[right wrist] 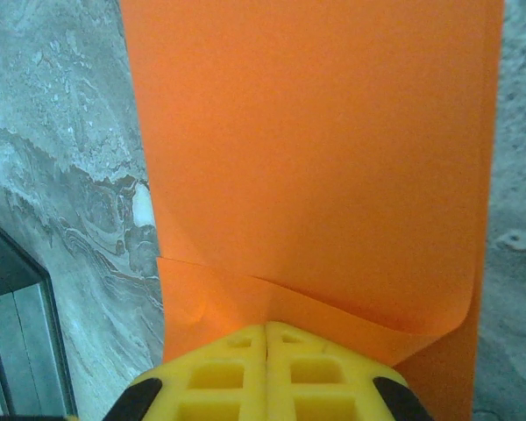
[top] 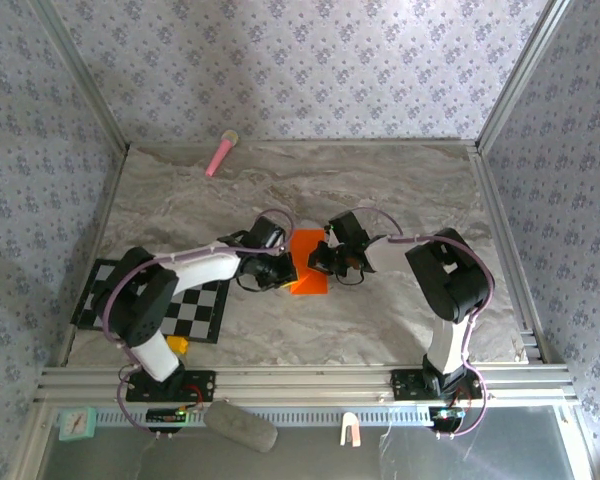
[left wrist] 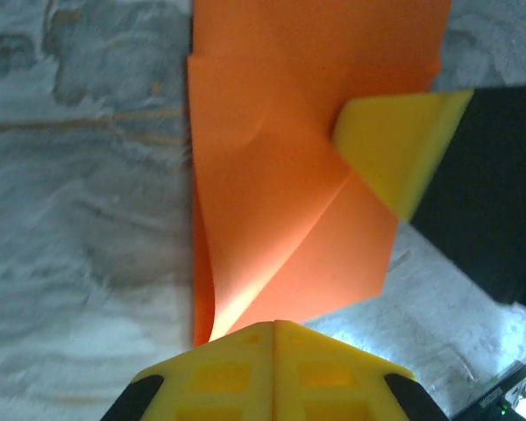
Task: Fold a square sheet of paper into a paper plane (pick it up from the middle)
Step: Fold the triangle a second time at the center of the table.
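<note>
Fingers of left gripper: pressed together, tips at the near edge of the thin bright orange square sheet of paper, beside a lifting flap.
Fingers of right gripper: pressed together against a curled flap; a pinch cannot be confirmed.
Location: mid-table on the grey marbled tabletop, between both grippers.
Progress: early, I judge. First creases are in; no pointed dart yet.
Look: folded narrower, diagonal crease, edges springing up.

Orange paper, top edge apparently beyond the frame
</note>
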{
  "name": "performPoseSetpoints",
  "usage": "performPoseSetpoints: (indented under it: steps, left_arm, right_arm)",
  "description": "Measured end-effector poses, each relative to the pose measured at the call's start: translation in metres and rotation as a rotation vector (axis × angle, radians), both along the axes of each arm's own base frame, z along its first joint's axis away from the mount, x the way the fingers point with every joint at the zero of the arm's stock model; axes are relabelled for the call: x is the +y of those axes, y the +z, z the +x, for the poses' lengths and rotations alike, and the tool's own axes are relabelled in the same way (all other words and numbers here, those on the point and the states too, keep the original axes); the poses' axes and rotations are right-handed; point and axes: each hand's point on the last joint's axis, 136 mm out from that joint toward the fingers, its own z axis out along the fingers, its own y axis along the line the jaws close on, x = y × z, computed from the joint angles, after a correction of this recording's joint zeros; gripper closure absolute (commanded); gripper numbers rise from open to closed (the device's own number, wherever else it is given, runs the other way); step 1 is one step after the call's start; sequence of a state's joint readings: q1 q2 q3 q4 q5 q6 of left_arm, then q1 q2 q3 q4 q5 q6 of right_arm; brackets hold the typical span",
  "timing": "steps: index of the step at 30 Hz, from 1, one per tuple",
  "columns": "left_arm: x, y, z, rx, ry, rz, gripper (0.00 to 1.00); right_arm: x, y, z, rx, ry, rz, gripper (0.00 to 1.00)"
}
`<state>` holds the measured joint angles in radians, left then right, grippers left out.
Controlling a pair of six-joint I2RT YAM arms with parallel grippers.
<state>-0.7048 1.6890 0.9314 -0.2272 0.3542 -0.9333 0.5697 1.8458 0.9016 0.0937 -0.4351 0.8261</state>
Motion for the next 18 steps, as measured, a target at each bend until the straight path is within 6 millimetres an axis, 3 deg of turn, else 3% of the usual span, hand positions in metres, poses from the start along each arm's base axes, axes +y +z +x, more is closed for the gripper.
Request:
performPoseSetpoints:
  steps: [6,18]
  left_arm:
    - [0.000,-0.018,0.000,0.035,0.003,0.028,0.94]
    - [0.004,-0.025,-0.003,0.051,0.005,0.041,1.00]
  right_arm:
    - [0.000,0.001,0.000,0.008,0.000,-0.006,0.98]
    - [-0.004,0.006,-0.003,0.005,0.026,-0.040,0.90]
